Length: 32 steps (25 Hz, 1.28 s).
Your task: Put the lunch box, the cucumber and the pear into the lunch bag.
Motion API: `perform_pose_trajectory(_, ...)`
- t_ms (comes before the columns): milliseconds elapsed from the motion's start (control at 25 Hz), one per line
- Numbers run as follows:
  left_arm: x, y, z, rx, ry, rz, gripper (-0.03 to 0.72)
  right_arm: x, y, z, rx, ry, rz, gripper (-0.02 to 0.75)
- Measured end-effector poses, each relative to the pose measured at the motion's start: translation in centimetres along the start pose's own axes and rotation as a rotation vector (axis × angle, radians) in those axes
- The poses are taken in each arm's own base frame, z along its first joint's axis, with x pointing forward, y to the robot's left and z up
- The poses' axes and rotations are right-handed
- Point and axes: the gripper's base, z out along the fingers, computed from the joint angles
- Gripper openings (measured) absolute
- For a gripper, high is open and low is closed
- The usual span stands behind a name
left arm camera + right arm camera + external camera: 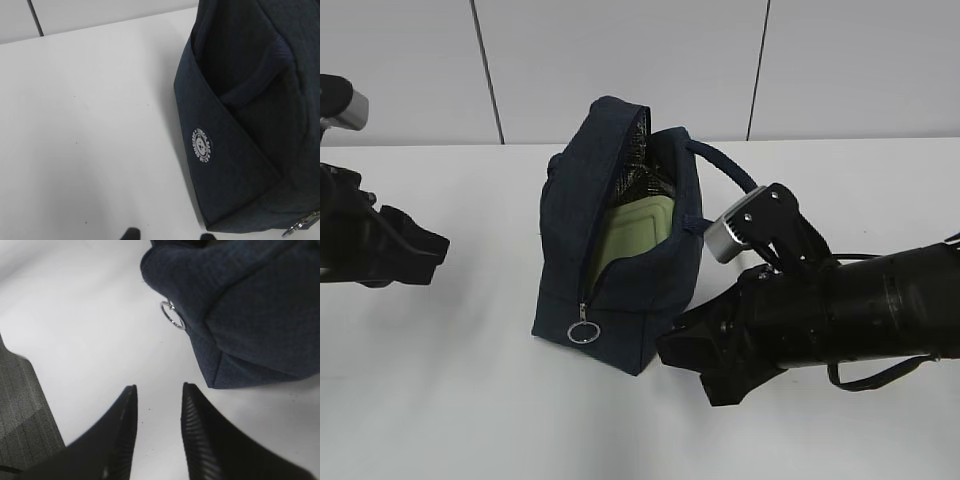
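Observation:
The dark navy lunch bag [620, 290] stands upright mid-table with its zipper open. The sage-green lid of the lunch box [635, 235] shows inside it, on edge against the silvery lining [640, 150]. The cucumber and the pear are out of view. My left gripper [425, 252] is open and empty, well to the left of the bag; its wrist view shows only its fingertips [132, 234] and the bag's side [240, 125]. My right gripper [692, 362] is open and empty by the bag's lower right corner; its wrist view shows the gripper [159, 387] near the bag [240, 305].
The zipper's silver ring pull [583, 333] hangs low on the bag's front and also shows in the right wrist view [172, 315]. The rope handle [725, 165] arcs behind the right arm. The table's edge and grey floor [25, 410] lie left of the right gripper.

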Motion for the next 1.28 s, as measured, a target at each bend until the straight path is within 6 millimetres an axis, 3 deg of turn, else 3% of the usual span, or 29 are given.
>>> perform_pose_trajectory(520, 0.0, 0.0, 0.0, 0.001, -0.001, -0.004, 0.231, -0.3, 0.7, 0.0, -0.073, -0.031, 0.018, 0.245)
perform_pose_trajectory(800, 0.0, 0.0, 0.0, 0.001, -0.001, -0.004, 0.230, 0.7, 0.8, 0.7, 0.059, 0.092, 0.000, 0.245)
perform_pose_trajectory(1000, 0.0, 0.0, 0.0, 0.001, -0.001, -0.005, 0.230, 1.1, 2.2, 1.1, 0.086, 0.171, -0.102, 0.244)
perform_pose_trajectory(1280, 0.0, 0.0, 0.0, 0.001, -0.001, -0.005, 0.230, 1.1, 3.6, 1.7, 0.073, 0.173, -0.076, 0.244)
